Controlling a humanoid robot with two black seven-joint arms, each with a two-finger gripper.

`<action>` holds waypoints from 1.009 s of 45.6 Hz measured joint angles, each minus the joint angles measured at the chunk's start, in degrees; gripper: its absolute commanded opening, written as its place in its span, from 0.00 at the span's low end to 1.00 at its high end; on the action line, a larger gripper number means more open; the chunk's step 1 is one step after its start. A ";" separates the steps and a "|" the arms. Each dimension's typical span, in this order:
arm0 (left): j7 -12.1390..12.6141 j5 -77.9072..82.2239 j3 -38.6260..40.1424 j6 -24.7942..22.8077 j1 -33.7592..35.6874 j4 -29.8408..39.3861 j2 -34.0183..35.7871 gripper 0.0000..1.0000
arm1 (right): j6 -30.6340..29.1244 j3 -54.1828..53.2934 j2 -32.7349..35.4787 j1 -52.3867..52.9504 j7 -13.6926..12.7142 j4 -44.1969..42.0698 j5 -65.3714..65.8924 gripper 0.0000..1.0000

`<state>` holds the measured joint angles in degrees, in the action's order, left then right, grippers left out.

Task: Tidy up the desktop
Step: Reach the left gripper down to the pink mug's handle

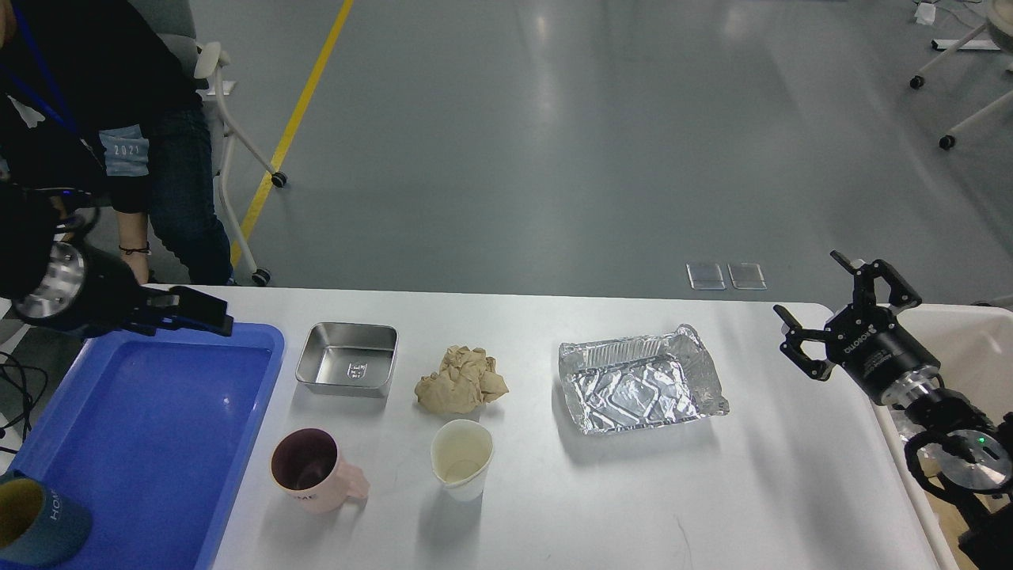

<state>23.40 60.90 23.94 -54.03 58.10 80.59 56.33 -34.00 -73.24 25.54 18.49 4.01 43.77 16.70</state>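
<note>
Spanning white, the desktop [712, 491] lies under right gripper [845, 313], fingers apart.

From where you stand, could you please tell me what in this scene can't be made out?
Head view only:
- Left tool: seen dark and edge-on over the blue tray; its fingers cannot be told apart.
- Dark cup in the tray: cut off by the lower-left edge.
- Cream bin: mostly hidden by the right arm and cut by the right edge; contents unseen.
- Pink mug: its lettering is too small to read.
</note>
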 measured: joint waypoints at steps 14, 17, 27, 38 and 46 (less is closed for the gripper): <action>3.42 4.01 -6.27 -0.81 0.21 0.00 -9.28 0.99 | -0.09 -0.02 2.09 -0.14 0.03 0.09 0.00 1.00; 3.53 4.02 -7.06 -0.89 0.20 0.05 -9.31 0.99 | -0.09 0.00 2.11 -0.19 0.03 0.05 -0.01 1.00; 3.65 3.80 -7.77 -0.96 -0.48 0.09 -8.62 0.99 | -0.03 0.11 1.87 -0.20 0.03 0.00 -0.01 1.00; 3.76 3.94 -8.83 -0.98 -2.02 -0.08 -8.52 0.98 | -0.01 0.29 1.83 -0.19 0.03 0.00 -0.01 1.00; 3.76 4.64 -8.85 -0.98 -4.44 -0.09 -8.96 0.98 | -0.01 0.29 1.96 -0.48 0.03 0.00 -0.01 1.00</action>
<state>27.16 65.54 15.09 -55.01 53.66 80.51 47.37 -34.01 -72.95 27.50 18.01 4.04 43.76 16.70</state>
